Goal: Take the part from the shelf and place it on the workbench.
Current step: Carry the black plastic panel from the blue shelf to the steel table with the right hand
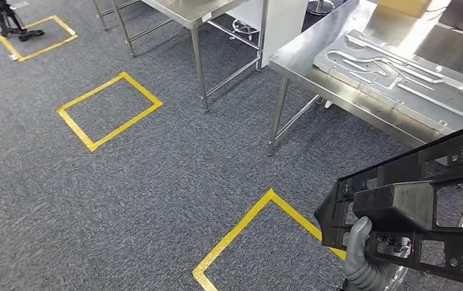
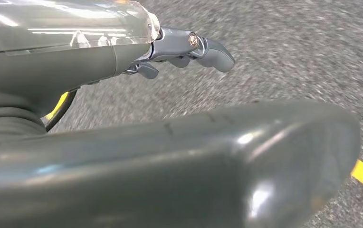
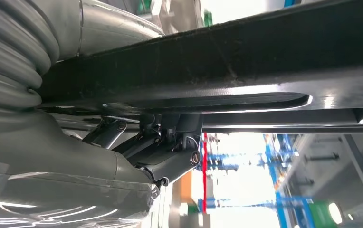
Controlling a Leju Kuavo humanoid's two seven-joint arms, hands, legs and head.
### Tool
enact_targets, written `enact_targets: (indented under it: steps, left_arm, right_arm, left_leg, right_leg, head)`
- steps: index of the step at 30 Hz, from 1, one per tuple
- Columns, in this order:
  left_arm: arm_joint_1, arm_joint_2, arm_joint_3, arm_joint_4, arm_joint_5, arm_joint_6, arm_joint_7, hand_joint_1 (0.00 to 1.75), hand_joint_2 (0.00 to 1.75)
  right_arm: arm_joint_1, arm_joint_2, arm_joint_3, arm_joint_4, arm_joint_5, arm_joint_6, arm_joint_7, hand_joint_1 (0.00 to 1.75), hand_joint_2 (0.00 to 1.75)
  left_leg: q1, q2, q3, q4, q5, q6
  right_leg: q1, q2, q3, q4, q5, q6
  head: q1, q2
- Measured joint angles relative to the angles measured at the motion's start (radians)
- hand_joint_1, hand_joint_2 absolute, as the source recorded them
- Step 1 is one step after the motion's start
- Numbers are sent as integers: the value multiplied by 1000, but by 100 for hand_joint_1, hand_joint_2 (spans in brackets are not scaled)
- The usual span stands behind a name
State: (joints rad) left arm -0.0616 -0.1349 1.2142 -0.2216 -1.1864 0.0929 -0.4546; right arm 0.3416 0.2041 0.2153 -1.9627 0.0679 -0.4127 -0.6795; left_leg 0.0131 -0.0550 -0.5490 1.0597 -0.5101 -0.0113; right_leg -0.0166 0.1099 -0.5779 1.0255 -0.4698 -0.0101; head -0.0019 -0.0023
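Note:
The part (image 1: 423, 212) is a long black frame with cut-outs, and it crosses the lower right of the head view. My right hand (image 1: 359, 245) grips it from below, thumb up against its near end. In the right wrist view the dark fingers (image 3: 170, 149) are curled under the part's black bar (image 3: 265, 47). The workbench (image 1: 302, 63) is a steel table at the upper right, beyond the part, and a silver pressed metal plate (image 1: 399, 79) lies on it. My left hand (image 2: 184, 47) hangs over the grey carpet with its fingers apart and nothing in them.
Yellow tape squares mark the carpet: one (image 1: 247, 230) just left of the part, another (image 1: 109, 110) farther left. A second steel table (image 1: 186, 12) stands at the back. A black stand (image 1: 11, 24) sits in a far taped square. The workbench's legs (image 1: 276, 118) stand close ahead.

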Motion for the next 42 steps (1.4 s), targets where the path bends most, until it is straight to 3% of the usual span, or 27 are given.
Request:
enact_targets:
  steps: [2, 4, 6, 8, 10, 11, 12, 13, 15, 17, 20, 22, 24, 26, 28, 29, 31, 33, 35, 37, 39, 40, 41, 42]
  left_arm:
    - [0, 0, 0, 0, 1, -2, -1, 0, 0]
    - [-3, -1, 0, 0, 3, -4, -2, 0, 0]
    - [-6, -3, 0, 0, 3, -8, -3, 0, 0]
    - [-3, -5, 0, 0, 3, -14, -4, 0, 0]
    - [2, -6, 0, 0, 3, -20, -3, 0, 0]
    - [3, -7, 0, 0, 3, -22, -2, 0, 0]
    - [2, -8, 0, 0, 3, -23, -1, 0, 0]
    - [1, -9, 0, 0, 4, -24, 0, 0, 0]
    - [0, -11, 0, 0, 4, -28, 2, 0, 0]
    - [0, -11, 0, 0, 4, -31, 3, 0, 0]
    - [-4, -11, 0, 0, 4, -33, 5, 0, 0]
    - [-4, -11, 0, 0, 4, -33, 6, 0, 0]
    - [0, -11, 0, 0, 4, -33, 6, 0, 0]
    - [4, -11, 0, 0, 3, -33, 8, 0, 0]
    - [5, -11, 0, 0, 3, -34, 10, 0, 0]
    - [5, -11, 0, 0, 3, -34, 10, 0, 0]
    - [3, -11, 0, 0, 3, -34, 11, 0, 0]
    - [4, -12, 0, 0, 3, -35, 12, 0, 0]
    - [4, -12, 0, 0, 3, -35, 13, 0, 0]
    - [3, -13, 1, 0, 3, -35, 14, 0, 0]
    - [4, -13, 1, 0, 4, -35, 14, 0, 0]
    - [6, -12, 1, 0, 4, -35, 14, 0, 0]
    - [7, -12, 1, 0, 4, -35, 15, 0, 0]
    - [8, -12, 1, 0, 4, -35, 15, 0, 0]
  right_arm:
    - [-1, 0, 0, 0, 0, 1, 2, 175, 175]
    - [0, -1, -1, 0, -1, 1, 4, 175, 175]
    - [0, -1, -1, -1, -2, 1, 6, 175, 175]
    - [-2, -2, -1, -2, -5, 1, 8, 175, 175]
    - [-3, -4, -2, -2, -8, 2, 12, 175, 175]
    - [-2, -4, -3, -2, -10, 2, 14, 175, 175]
    - [-2, -4, -3, -2, -10, 2, 16, 175, 175]
    - [-2, -4, -4, -2, -11, 2, 16, 175, 175]
    - [-3, -5, -4, -3, -11, 2, 18, 175, 175]
    - [-4, -5, -5, -3, -11, 2, 20, 175, 175]
    - [-2, -5, -7, -3, -12, 3, 24, 175, 175]
    - [-4, -5, -7, -4, -12, 4, 26, 175, 175]
    - [-6, -5, -8, -3, -12, 6, 27, 175, 175]
    - [-5, -5, -8, -3, -13, 8, 27, 175, 175]
    - [-4, -5, -9, -3, -13, 8, 28, 175, 175]
    - [-4, -5, -9, -3, -13, 8, 28, 175, 175]
    - [-5, -5, -9, -3, -14, 9, 28, 175, 175]
    - [-6, -5, -9, -3, -14, 10, 29, 175, 175]
    - [-6, -5, -9, -3, -15, 12, 30, 175, 175]
    - [-5, -5, -10, -3, -16, 12, 30, 175, 175]
    - [-7, -5, -10, -2, -17, 13, 30, 175, 175]
    - [-9, -5, -10, -2, -18, 13, 30, 175, 175]
    - [-9, -6, -11, 0, -19, 14, 30, 175, 175]
    - [-9, -6, -11, 1, -20, 15, 30, 175, 175]
  left_leg:
    - [-2, -29, 17, -46, 7, 6]
    - [-3, -9, 19, -52, 13, 16]
    - [0, 19, 21, -63, 21, 31]
    - [-1, 50, 21, -68, 24, 40]
    - [-5, 83, 19, -67, 23, 43]
    - [-6, 99, 19, -67, 22, 43]
    - [-6, 114, 20, -67, 21, 42]
    - [-6, 127, 21, -66, 19, 40]
    - [-10, 150, 28, -64, 13, 32]
    - [-15, 168, 35, -63, 7, 22]
    - [-16, 189, 43, -62, 0, 7]
    - [-11, 141, 23, -7, -41, -4]
    - [-7, 80, -37, 125, -109, -11]
    - [-5, 66, -86, 224, -137, -14]
    - [-3, 62, -78, 193, -93, -14]
    - [-1, 55, -52, 130, -52, -13]
    - [4, 6, -2, 13, -4, -8]
    - [6, -36, 16, -36, 3, -1]
    - [3, -23, 15, -40, 7, 10]
    - [4, 6, 17, -50, 15, 25]
    - [4, 38, 18, -56, 19, 36]
    - [3, 55, 17, -56, 19, 38]
    - [1, 72, 17, -56, 18, 40]
    - [0, 89, 17, -55, 17, 40]
  right_leg:
    - [-4, 23, -8, 1, 4, 13]
    - [-7, 40, -15, -2, 9, 28]
    - [-3, -8, -31, 27, -12, 40]
    - [-1, -81, -80, 130, -74, 48]
    - [-3, -102, -136, 250, -125, 54]
    - [-4, -104, -146, 274, -126, 56]
    - [-5, -107, -134, 257, -108, 57]
    - [-5, -116, -100, 200, -76, 56]
    - [2, -166, -18, 57, -24, 45]
    - [11, -194, 17, -10, -10, 31]
    - [9, -159, 14, -15, -6, 14]
    - [3, -133, 16, -22, 1, 3]
    - [1, -107, 13, -22, 5, -4]
    - [2, -76, 11, -20, 5, -6]
    - [2, -46, 11, -15, 5, -5]
    - [2, -31, 11, -12, 4, -3]
    - [0, -6, 6, -3, 1, 4]
    - [-2, 17, -6, 3, 3, 18]
    - [-6, 41, -16, 1, 11, 34]
    - [-4, 10, -28, 19, -1, 45]
    - [-1, -62, -70, 110, -54, 50]
    - [-1, -85, -101, 174, -85, 52]
    - [-2, -95, -127, 228, -105, 54]
    - [-3, -101, -137, 253, -106, 55]
  head:
    - [0, 0]
    - [0, 0]
    - [3, 0]
    - [7, 0]
    - [9, 0]
    - [9, 0]
    - [9, 0]
    - [9, 0]
    - [9, 0]
    - [8, 0]
    - [7, 0]
    - [3, 0]
    - [-1, 0]
    - [-1, 0]
    - [-2, 0]
    - [-2, 0]
    - [-1, 0]
    - [-1, 0]
    - [-2, 0]
    - [1, 0]
    - [6, 0]
    - [8, 0]
    - [8, 0]
    - [8, 0]
